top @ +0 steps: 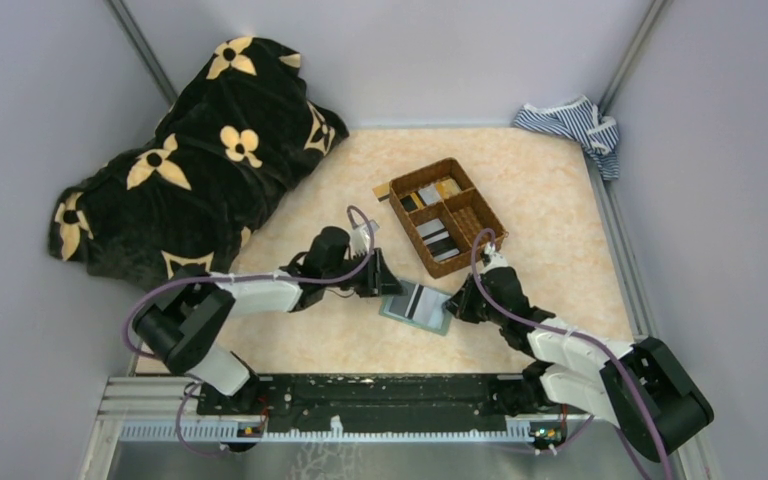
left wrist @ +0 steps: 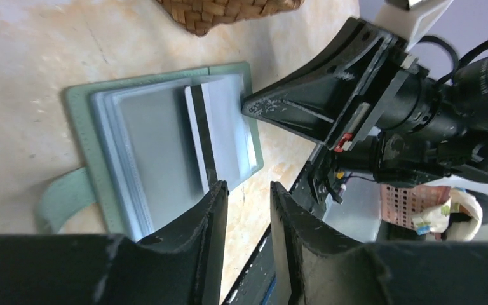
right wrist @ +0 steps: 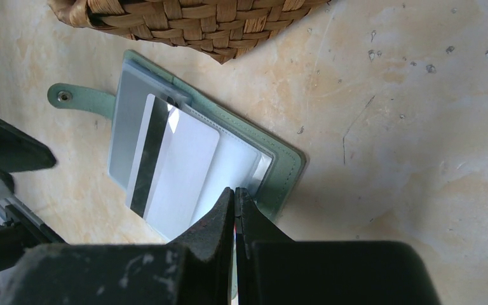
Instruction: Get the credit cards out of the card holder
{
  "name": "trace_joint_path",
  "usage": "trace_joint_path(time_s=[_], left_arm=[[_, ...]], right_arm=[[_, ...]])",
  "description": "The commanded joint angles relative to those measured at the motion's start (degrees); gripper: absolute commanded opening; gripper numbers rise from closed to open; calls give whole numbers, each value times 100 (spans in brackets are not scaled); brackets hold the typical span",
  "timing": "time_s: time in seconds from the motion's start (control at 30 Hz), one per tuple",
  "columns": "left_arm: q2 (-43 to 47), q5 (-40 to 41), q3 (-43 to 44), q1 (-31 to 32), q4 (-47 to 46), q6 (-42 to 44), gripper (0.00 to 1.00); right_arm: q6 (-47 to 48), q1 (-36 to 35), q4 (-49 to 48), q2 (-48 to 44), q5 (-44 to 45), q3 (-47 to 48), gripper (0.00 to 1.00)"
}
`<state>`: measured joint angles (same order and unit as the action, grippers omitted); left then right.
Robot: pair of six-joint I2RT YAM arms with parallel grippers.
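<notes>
Seen from above, a pale stone-patterned table [top: 560, 230] carries a small green wallet [top: 398, 310], lying open and flat near the middle of the near half. It sits at about 7 o'clock from a brown woven basket [top: 447, 215] with dividers, close to the basket but not touching it. A white card [right wrist: 178, 175] with a black stripe sticks partway out of the wallet's clear sleeves and lies at an angle across them. The wallet's strap [right wrist: 70, 96] with its snap lies flat on the table beside it.

The left gripper [left wrist: 248, 185] is at the wallet's 9 o'clock side, low over its edge. Its fingers are partly apart with nothing between them, and the card's end is still a little way off, below the fingertips.

The right gripper [right wrist: 235, 192] is at the wallet's 3 o'clock side, fingers pressed fully together. Their tips rest on the wallet's edge; whether they pinch a sleeve cannot be told.

A black blanket [top: 190, 160] with cream flowers is heaped at 10 o'clock. A striped cloth [top: 572, 125] is bunched in the 1 o'clock corner.
</notes>
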<state>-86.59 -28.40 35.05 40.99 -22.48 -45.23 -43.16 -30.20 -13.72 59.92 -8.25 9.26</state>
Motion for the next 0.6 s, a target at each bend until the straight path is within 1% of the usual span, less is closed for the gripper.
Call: trace_joint_path(time_s=[0.0,0.03,0.07,0.23,0.4,0.57], left_arm=[[-648,-650,92,158,-1074,-355,40],[-773,-697,83,175,-1183,-420,47],[-861,-707,91,197,-1211,-423,51],[-1011,-561,127,241,-1040,-274,59],[-1149,-463,218,255,-848,-117,61],[-1388,-490,295,361,-974,-83,60]], right_arm=[[45,5,202,76,21,-104,0],[37,4,210,68,27,-108,0],[29,5,219,72,33,-113,0],[26,5,208,78,34,-135,0],[27,5,185,92,10,-137,0],[14,5,205,64,11,-141,0]])
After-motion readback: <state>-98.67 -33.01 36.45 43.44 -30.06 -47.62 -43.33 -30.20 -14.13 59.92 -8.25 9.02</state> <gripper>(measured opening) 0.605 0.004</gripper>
